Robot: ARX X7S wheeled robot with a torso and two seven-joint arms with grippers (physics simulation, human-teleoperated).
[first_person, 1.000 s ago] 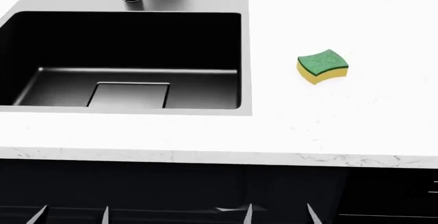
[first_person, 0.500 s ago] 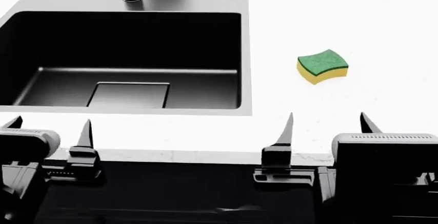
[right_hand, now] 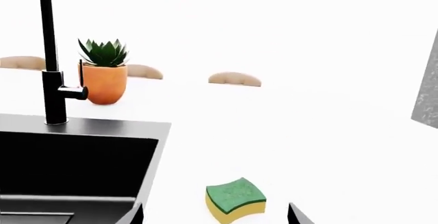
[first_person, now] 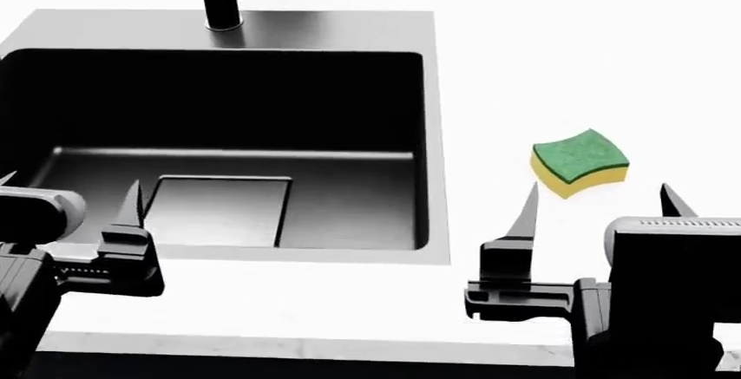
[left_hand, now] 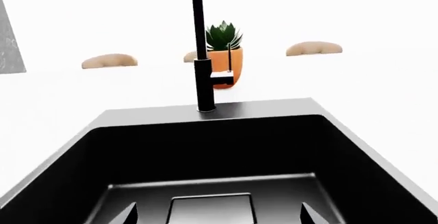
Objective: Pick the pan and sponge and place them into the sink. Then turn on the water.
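The sponge [first_person: 579, 162], green on top and yellow below, lies on the white counter right of the sink [first_person: 324, 28]. My right gripper [first_person: 599, 190] hovers open just short of it, and in the right wrist view the sponge [right_hand: 235, 199] sits between and beyond the open gripper [right_hand: 215, 214] fingers. The left gripper [first_person: 69, 184] is open over the sink's front edge, and in its own view it [left_hand: 219, 212] faces the square drain plate [left_hand: 212, 208]. The black faucet [left_hand: 203, 70] stands on the back rim. No water runs. The pan is out of view.
An orange pot [right_hand: 104, 83] with a succulent stands behind the faucet [right_hand: 53, 80]. Tan rounded chair backs show behind the counter's far edge. The counter's front edge [first_person: 347, 344] runs under both arms. A grey panel [right_hand: 427, 85] stands at one side.
Both grippers have risen from below the counter edge and moved forward over it. The head view has shifted, so sink and sponge sit lower in it. The sponge has not moved on the counter.
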